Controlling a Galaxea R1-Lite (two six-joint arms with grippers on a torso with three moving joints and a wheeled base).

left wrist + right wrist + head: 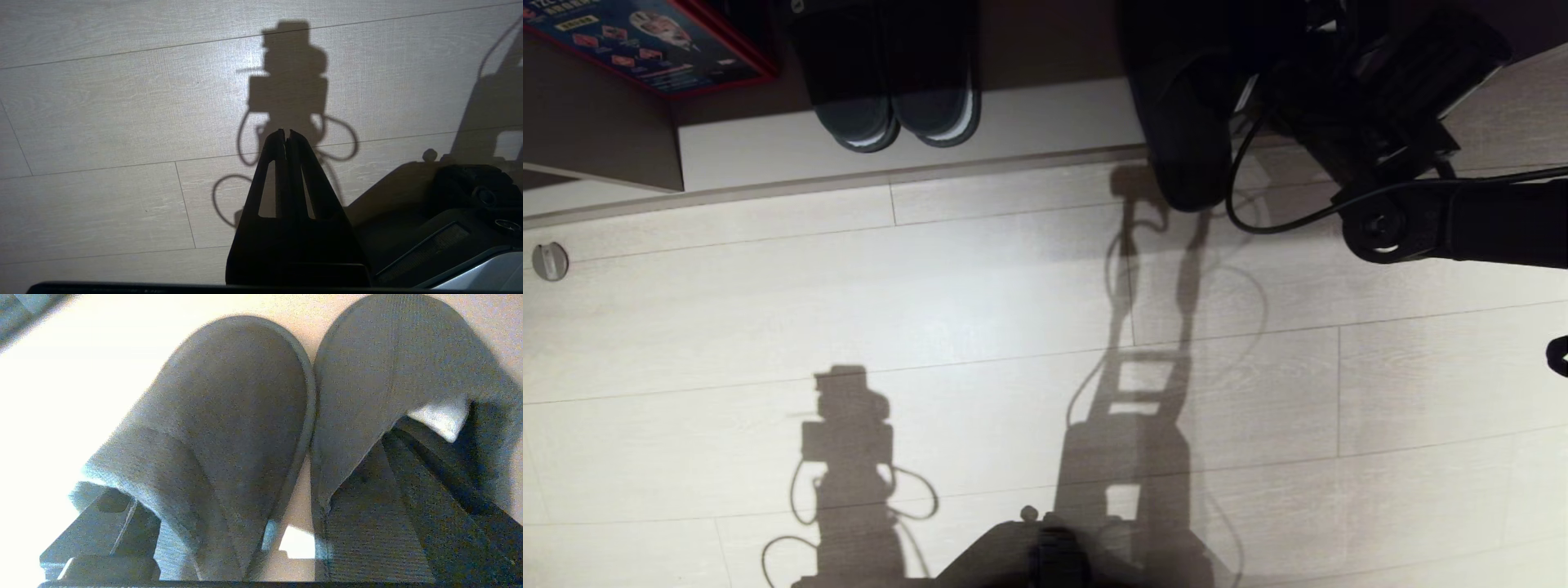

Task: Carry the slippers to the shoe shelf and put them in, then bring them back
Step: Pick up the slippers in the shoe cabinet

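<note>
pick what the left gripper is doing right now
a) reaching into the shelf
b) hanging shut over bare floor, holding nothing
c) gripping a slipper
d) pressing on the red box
b: in the left wrist view the left gripper has its fingertips together with only floor planks and shadows beyond it.

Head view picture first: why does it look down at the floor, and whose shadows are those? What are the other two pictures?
That picture comes from a camera on a robot's head, looking down at the pale floor. The shadows are the robot's own. Its right arm reaches toward the shoe shelf, where a darker pair of slippers sits. The other two cameras ride on its wrists. One sees the grey-blue slippers close up, side by side, with the right fingers spread wide at them; they're not gripped. The other shows the left fingers shut and empty above the floor.
</note>
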